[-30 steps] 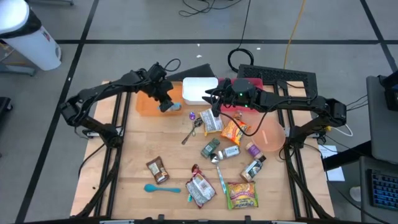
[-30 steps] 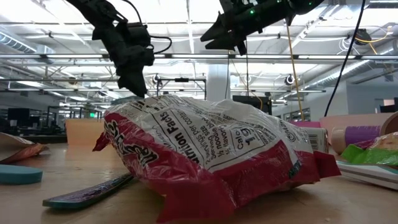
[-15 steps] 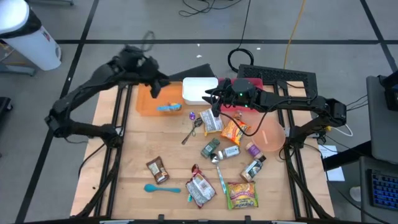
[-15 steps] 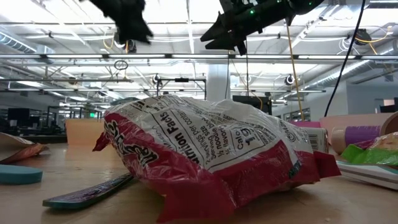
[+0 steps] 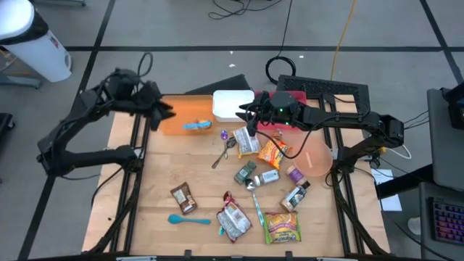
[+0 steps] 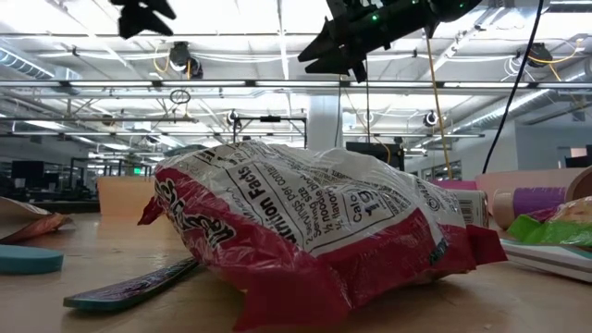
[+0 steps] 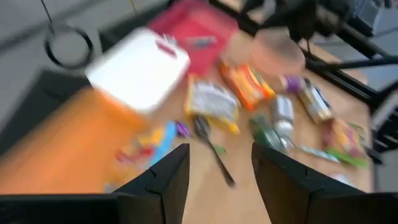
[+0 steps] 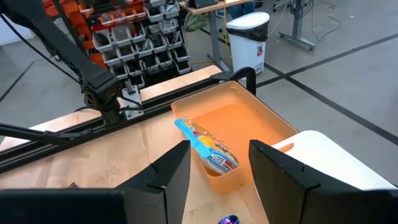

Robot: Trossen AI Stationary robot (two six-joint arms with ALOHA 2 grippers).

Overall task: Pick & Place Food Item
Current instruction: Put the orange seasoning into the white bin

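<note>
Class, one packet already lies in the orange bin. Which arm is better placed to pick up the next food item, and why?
Probably the right. The right gripper, fingers apart and empty, is over the white box's right edge, just behind the packets. The left gripper is open but beyond the orange bin, at the table's left edge.

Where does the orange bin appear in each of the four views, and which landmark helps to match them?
High view: orange bin at the table's far left, holding a blue packet.
Low view: at the left, behind the red and white packet.
Left wrist view: blurred orange area, lower left.
Right wrist view: centre, packet inside.
Shared landmark: the white box beside it.
</note>
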